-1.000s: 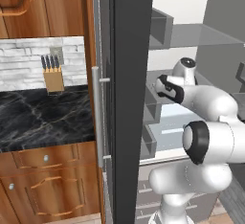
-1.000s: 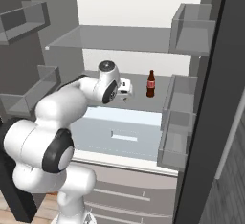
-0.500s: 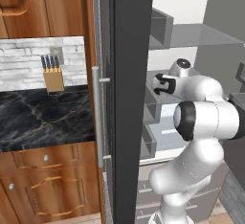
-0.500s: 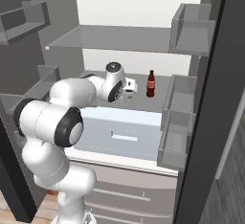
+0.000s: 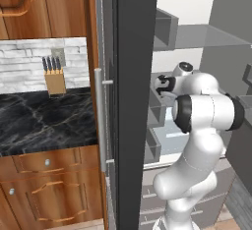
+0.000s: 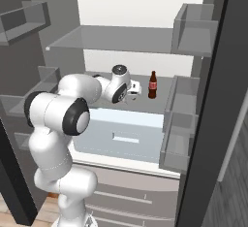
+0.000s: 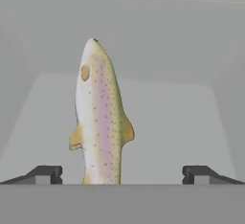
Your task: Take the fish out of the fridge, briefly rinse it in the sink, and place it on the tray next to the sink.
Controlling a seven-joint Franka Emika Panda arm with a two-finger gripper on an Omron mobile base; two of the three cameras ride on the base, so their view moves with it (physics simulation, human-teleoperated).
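The fish (image 7: pixel 100 117) is slim and silvery-white, with a pink stripe, dark speckles and yellowish fins. It lies on a pale grey shelf of the fridge (image 6: pixel 145 39), head pointing away from the hand. My gripper (image 7: pixel 122 175) is open. Its fingertips (image 7: pixel 45 174) stand wide on either side of the fish's tail end without touching it, and the fish is nearer the left one. From the base, the hand (image 6: pixel 130 89) is reaching over the middle shelf. The dark grey fridge door (image 5: pixel 133 76) with its silver bar handle (image 5: pixel 100 121) stands open on the left.
A brown bottle (image 6: pixel 153 85) stands on the same shelf just right of the hand. Below it is a pale drawer (image 6: pixel 126 134), with door bins (image 6: pixel 181 124) to the right. A knife block (image 5: pixel 54 79) sits on the marble counter (image 5: pixel 44 121) left of the door.
The arm has stretched deeper into the fridge. The hand has moved toward the back of the middle shelf and closer to the bottle. The elbow has swung up in front.
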